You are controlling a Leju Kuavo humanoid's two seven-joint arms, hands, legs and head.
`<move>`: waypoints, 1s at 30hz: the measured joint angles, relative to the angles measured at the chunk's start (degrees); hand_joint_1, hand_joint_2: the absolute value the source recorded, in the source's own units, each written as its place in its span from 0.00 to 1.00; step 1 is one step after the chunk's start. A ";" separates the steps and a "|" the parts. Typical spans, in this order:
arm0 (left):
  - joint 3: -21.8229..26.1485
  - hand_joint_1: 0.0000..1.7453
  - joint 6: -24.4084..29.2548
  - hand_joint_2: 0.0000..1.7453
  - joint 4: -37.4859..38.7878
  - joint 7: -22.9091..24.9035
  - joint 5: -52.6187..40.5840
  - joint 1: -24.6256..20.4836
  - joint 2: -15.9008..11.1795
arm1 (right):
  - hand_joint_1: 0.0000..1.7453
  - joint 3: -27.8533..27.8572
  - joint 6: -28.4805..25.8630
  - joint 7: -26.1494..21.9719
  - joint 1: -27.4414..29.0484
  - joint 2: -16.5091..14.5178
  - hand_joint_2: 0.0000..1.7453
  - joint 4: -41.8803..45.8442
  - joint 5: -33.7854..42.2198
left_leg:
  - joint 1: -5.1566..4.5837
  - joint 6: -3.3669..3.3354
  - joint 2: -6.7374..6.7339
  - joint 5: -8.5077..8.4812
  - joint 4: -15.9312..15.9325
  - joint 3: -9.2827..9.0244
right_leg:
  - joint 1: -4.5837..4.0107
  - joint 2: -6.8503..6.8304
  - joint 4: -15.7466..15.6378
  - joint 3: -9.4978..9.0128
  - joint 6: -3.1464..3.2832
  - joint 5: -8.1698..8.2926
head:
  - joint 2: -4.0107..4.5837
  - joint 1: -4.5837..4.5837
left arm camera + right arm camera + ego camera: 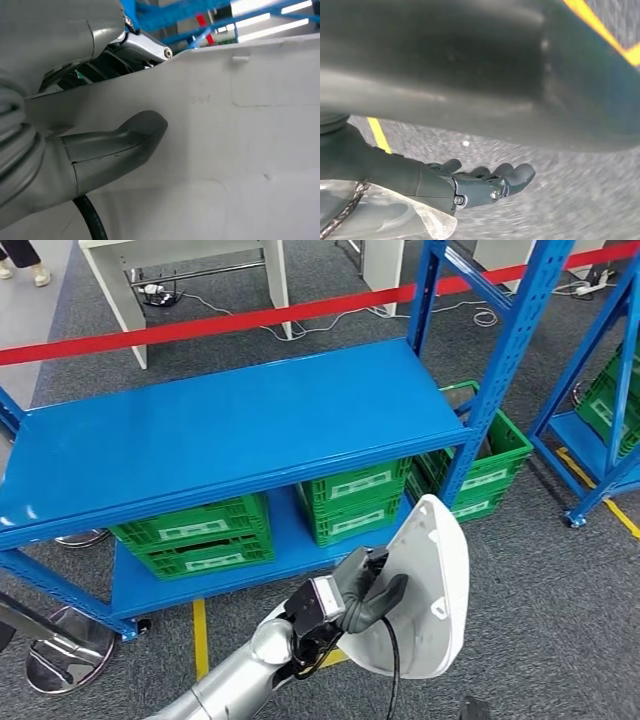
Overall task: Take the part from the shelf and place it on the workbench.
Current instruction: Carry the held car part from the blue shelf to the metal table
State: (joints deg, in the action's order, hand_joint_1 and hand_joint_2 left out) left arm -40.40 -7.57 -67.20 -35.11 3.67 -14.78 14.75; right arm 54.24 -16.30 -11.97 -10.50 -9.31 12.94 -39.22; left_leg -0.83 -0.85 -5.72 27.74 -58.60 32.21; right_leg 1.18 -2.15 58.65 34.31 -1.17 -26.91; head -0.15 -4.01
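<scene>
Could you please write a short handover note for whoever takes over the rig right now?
Left hand: grips the white part, thumb pressed on its face, held in the air in front of the blue shelf.
Right hand: hangs over grey carpet, holding nothing, fingers stretched out and slightly apart.
Done: the part is in hand and off the shelf, whose upper board is bare.
Left: carry the part to the workbench and set it down.
Nearby: green crates on the lower shelf board.

right hand (pixel 478 182) hangs over grey carpet (pixel 561 190) — fingers (pixel 516 175) loosely extended (holding nothing).
</scene>
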 joint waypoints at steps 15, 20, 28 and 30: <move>2.50 1.00 6.47 1.00 -0.02 0.34 -4.95 1.05 -0.21 | 0.00 2.03 -0.87 -5.24 4.33 -6.18 0.00 -0.32 -1.27 | 0.69 -1.02 7.05 -0.42 0.84 -0.67 | -0.11 7.05 -0.03 1.70 -0.41 1.54 | 0.00 0.01; 9.86 1.00 8.99 1.00 -7.84 0.56 -9.34 11.66 -2.01 | 0.00 -1.11 2.57 -0.76 8.23 -5.44 0.00 -0.25 -8.42 | 0.96 -1.42 4.03 -1.03 1.84 -0.84 | 0.00 2.63 12.49 7.35 -1.76 -5.82 | 0.00 0.56; 14.48 1.00 14.17 1.00 -16.89 0.27 -11.01 21.21 -3.78 | 0.00 -4.20 3.05 1.04 10.61 -5.13 0.00 -0.01 -14.13 | 0.68 0.68 -0.69 0.12 0.72 -0.96 | -0.05 -1.11 0.01 -0.99 -1.02 -1.22 | 0.00 0.22; 14.98 1.00 13.89 1.00 -19.11 -0.59 -9.52 23.02 -4.21 | 0.00 -4.94 2.87 -0.27 10.80 -5.68 0.00 0.03 -15.34 | 0.91 1.14 -1.09 0.41 0.60 -1.25 | -0.10 0.04 0.04 -0.80 -0.17 -1.06 | 0.00 -0.01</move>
State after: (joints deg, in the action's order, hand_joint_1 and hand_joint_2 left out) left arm -25.41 6.31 -86.31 -35.70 -5.85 8.24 10.53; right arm 49.30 -13.43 -12.24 0.31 -14.99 12.97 -54.56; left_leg 0.09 0.29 -6.81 28.15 -58.01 30.96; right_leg 1.08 -2.10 58.68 33.51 -1.34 -27.97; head -0.15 -4.02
